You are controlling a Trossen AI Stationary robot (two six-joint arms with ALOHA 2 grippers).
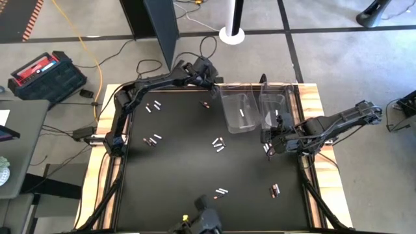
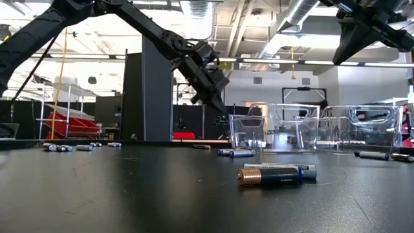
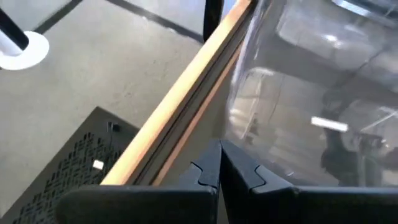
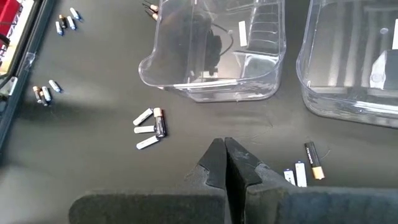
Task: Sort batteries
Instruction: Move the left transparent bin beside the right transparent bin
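Batteries lie scattered over the black mat: two small groups at the left, a cluster (image 1: 218, 144) in the middle, more (image 1: 221, 192) toward the front. One dark copper-ended battery (image 2: 275, 175) lies closest in the low view. My left gripper (image 1: 214, 78) hangs shut over the table's back edge beside the left clear bin (image 1: 237, 110); its fingers (image 3: 219, 158) meet with nothing between them. My right gripper (image 1: 266, 142) hovers shut in front of the right clear bin (image 1: 276, 107), empty, near a few batteries (image 4: 305, 171) and the cluster (image 4: 149, 127).
A white battery (image 3: 328, 124) lies in the left bin and a white one (image 1: 277, 113) in the right bin. A wooden rim (image 1: 312, 97) frames the mat. Cables, a red toolbox (image 1: 42, 71) and a white stand base (image 1: 232, 34) are on the floor beyond.
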